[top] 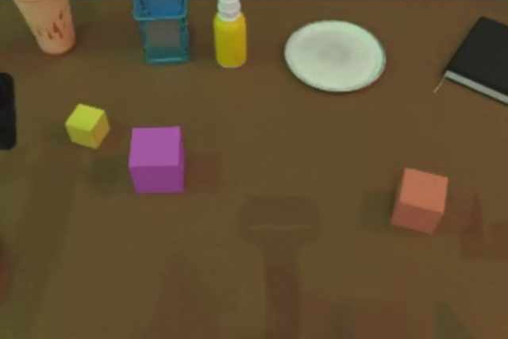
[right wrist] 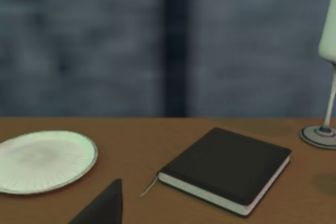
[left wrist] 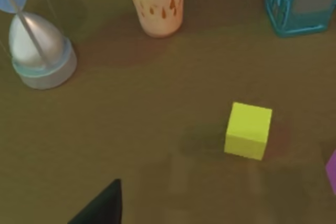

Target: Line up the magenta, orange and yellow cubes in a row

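So nothing's lined up yet – the matte magenta-purple cube has the small bright yellow cube just beside it, the salmon-orange cube well apart. Only 1 fingertip per gripper shows, so can't tell open/shut. Next, prob.: fetch orange over to magenta.

From above I see only part of my left gripper. Each wrist view gives only 1 dark fingertip — left, right — cut by the frame edge. The matte magenta cube shows as a sliver in the left wrist view. The black hardcover notebook and my left gripper run off the top view's sides.
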